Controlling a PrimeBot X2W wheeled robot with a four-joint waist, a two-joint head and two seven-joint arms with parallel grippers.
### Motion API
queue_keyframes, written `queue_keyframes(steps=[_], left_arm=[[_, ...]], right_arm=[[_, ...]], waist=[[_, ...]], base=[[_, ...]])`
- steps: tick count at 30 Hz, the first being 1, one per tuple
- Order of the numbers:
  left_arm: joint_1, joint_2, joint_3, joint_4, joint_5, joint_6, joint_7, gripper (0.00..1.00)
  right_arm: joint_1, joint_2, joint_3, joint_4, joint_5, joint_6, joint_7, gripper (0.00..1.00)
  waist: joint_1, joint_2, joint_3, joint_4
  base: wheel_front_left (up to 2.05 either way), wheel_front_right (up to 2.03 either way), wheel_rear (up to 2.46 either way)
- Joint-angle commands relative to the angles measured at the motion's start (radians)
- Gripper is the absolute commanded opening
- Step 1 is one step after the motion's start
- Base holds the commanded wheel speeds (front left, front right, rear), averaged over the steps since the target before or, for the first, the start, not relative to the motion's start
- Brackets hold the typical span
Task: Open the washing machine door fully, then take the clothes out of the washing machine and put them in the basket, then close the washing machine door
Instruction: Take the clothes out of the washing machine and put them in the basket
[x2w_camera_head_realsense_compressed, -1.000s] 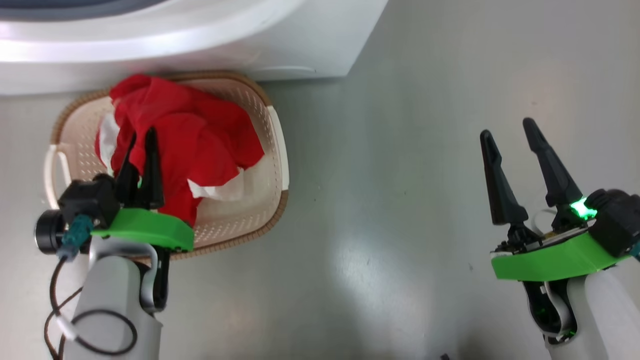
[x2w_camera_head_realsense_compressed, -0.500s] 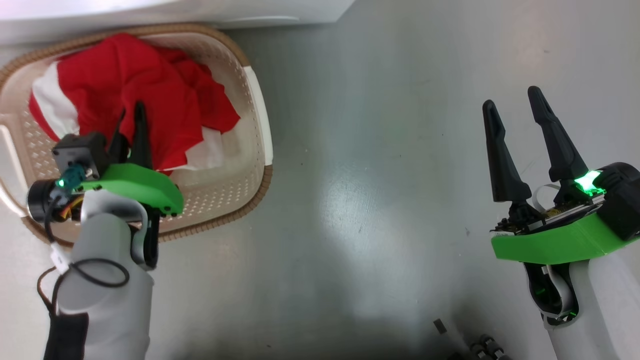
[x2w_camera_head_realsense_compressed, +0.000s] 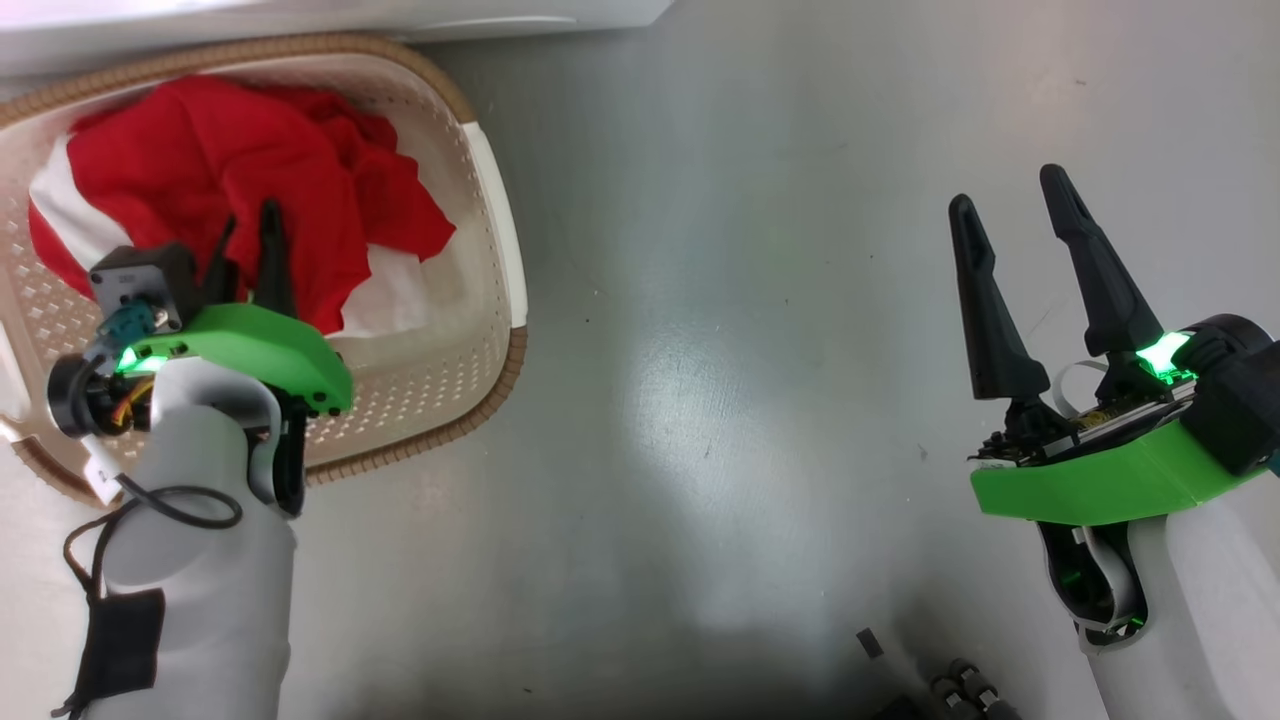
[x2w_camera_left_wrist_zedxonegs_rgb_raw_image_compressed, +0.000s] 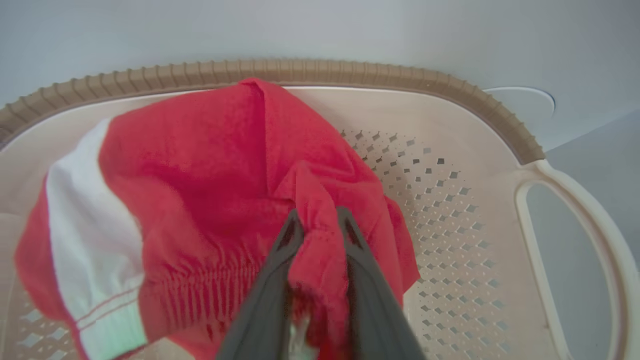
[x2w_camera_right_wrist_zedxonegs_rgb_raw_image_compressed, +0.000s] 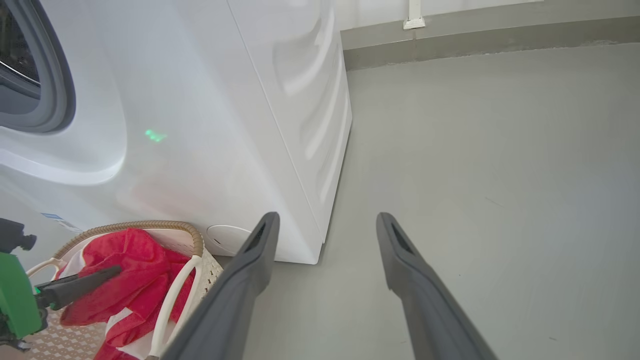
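Over grey floor (x2w_camera_head_realsense_compressed: 700, 400), we are putting the clothes (x2w_camera_left_wrist_zedxonegs_rgb_raw_image_compressed: 200, 165) into the basket (x2w_camera_left_wrist_zedxonegs_rgb_raw_image_compressed: 450, 175) at ten o'clock, left gripper (x2w_camera_left_wrist_zedxonegs_rgb_raw_image_compressed: 317, 215) nearly closed and pinching a red fold, right gripper (x2w_camera_head_realsense_compressed: 1005, 187) gaping empty at three o'clock, and next we are likely letting go.

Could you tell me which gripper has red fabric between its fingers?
The left gripper, closed around a fold of the clothes in the basket; the right gripper holds nothing.
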Motion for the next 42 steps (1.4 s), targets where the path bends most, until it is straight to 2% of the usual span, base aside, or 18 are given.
queue_keyframes(steps=[1, 2, 18, 32, 42], left_arm=[[0.034, 0.035, 0.023, -0.011, 0.010, -0.005, -0.005, 0.87], [0.038, 0.035, 0.026, -0.014, 0.010, -0.006, -0.005, 1.00], [0.185, 0.027, 0.069, -0.149, -0.026, -0.034, -0.005, 1.00], [0.353, 0.026, 0.040, -0.371, -0.070, -0.045, -0.005, 1.00], [0.452, 0.026, 0.024, -0.484, -0.070, -0.047, -0.005, 1.00]], right_arm=[[0.018, 0.002, 0.020, -0.019, -0.002, 0.007, -0.006, 1.00], [0.019, 0.002, 0.020, -0.018, -0.002, 0.007, -0.006, 1.00], [0.057, -0.012, 0.023, 0.020, 0.001, 0.007, -0.006, 1.00], [0.143, -0.017, 0.006, 0.063, 0.003, 0.007, -0.006, 1.00], [0.204, -0.018, -0.016, 0.080, 0.003, 0.007, -0.006, 1.00]], waist=[[0.0000, 0.0000, -0.014, 0.000], [0.0000, 0.0000, -0.020, 0.000], [0.0000, 0.0000, -0.218, 0.028], [0.0000, 0.0000, -0.427, 0.073], [0.0000, 0.0000, -0.531, 0.101]], base=[[0.00, 0.00, 0.00], [0.00, 0.00, 0.00], [0.00, 0.00, 0.00], [0.00, 0.00, 0.00], [0.00, 0.00, 0.00]])
